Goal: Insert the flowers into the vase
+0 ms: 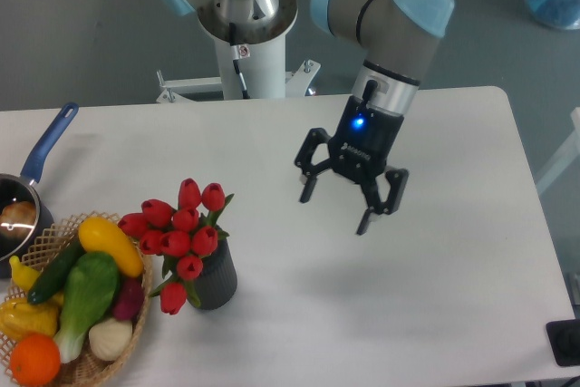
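Flowers hide the vase mouth (stems unseen too).

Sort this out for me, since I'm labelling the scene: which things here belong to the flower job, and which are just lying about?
Part of the job:
- flowers, red tulips standing in the vase
- vase, dark grey
- tool, open, empty, off to the right above the table

Just lying about:
- wicker basket of vegetables
- blue-handled saucepan at the left edge
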### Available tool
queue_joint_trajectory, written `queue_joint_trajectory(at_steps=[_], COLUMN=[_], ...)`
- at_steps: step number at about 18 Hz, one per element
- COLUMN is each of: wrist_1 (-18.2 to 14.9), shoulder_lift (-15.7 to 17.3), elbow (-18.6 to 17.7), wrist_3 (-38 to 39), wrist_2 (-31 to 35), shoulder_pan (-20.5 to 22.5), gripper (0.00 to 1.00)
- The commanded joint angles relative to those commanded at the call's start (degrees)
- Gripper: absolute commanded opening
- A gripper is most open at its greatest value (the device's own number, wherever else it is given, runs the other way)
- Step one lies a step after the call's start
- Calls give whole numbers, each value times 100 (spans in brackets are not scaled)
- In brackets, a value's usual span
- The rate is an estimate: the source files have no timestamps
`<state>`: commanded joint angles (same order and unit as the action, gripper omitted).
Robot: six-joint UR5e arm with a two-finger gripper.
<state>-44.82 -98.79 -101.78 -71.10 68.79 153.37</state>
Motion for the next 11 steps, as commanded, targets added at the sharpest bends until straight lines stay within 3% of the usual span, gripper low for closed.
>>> queue_joint_trajectory(at_steps=[2, 6, 11], wrist_1=[-52, -842, -853], shoulder_lift=[61, 202, 167], elbow=[0, 70, 140], wrist_3=[26, -70, -150], wrist_2=[186, 1256, 1873], shoulder_pan=[-18, -149, -351], gripper=[100, 100, 100])
